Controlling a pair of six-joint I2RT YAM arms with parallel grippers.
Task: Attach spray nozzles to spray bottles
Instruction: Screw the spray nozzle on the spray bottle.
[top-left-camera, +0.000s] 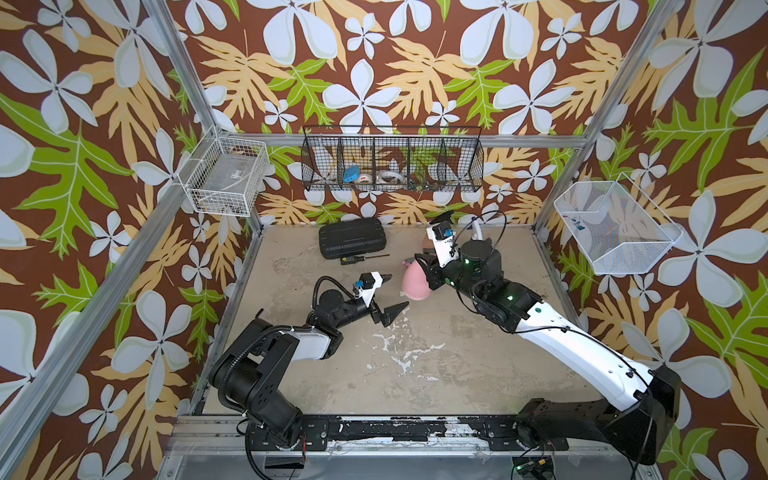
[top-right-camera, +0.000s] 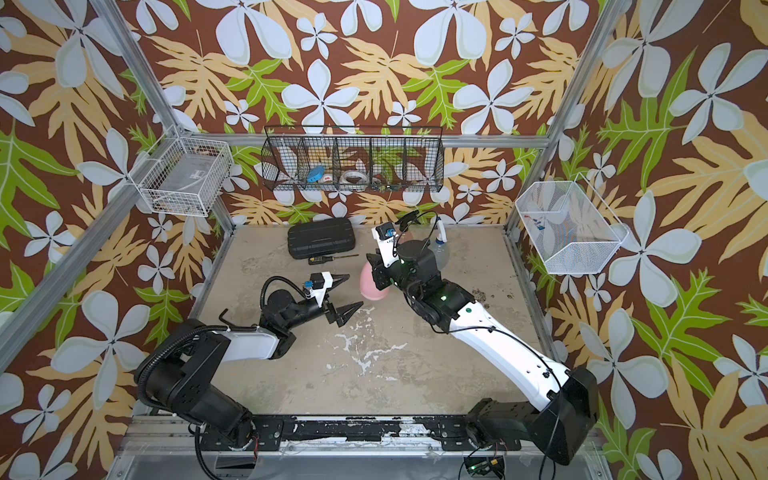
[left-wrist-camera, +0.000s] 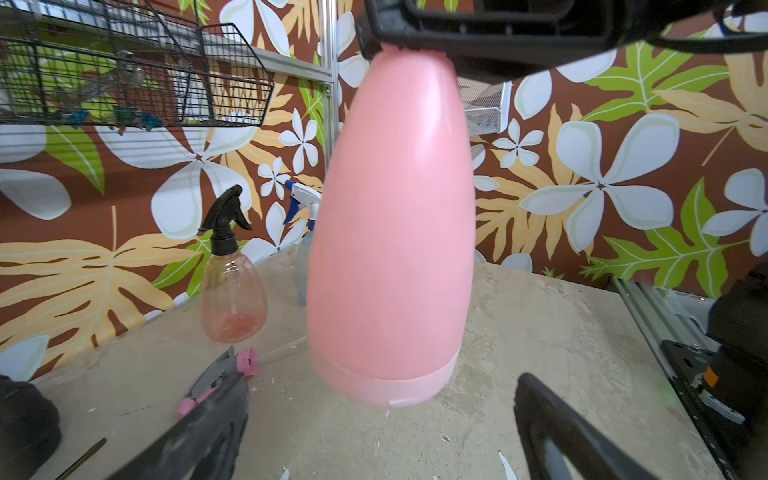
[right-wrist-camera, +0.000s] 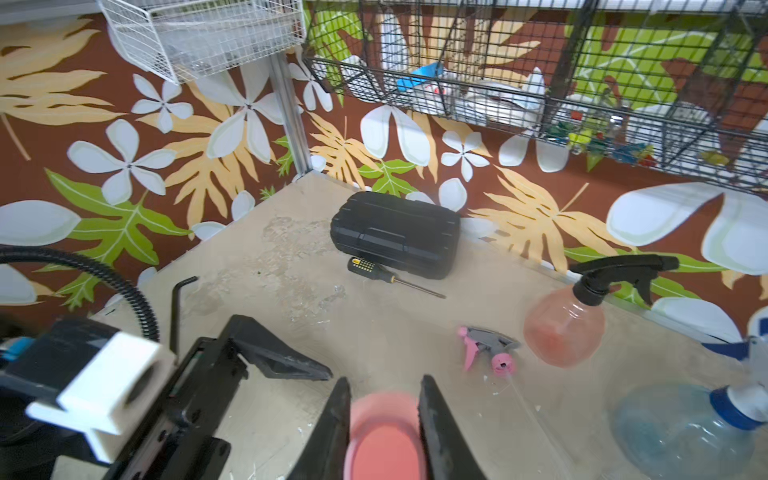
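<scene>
We find the right gripper (right-wrist-camera: 385, 380) gripping the pink bottle (left-wrist-camera: 390, 249) at its neck; the left gripper (top-left-camera: 395, 293) stands wide open, empty, beside it. The grey-and-pink nozzle (right-wrist-camera: 490, 347) lies near the orange bottle (right-wrist-camera: 563, 332). Advice: hold it upright while the left takes the pink bottle's body.
</scene>
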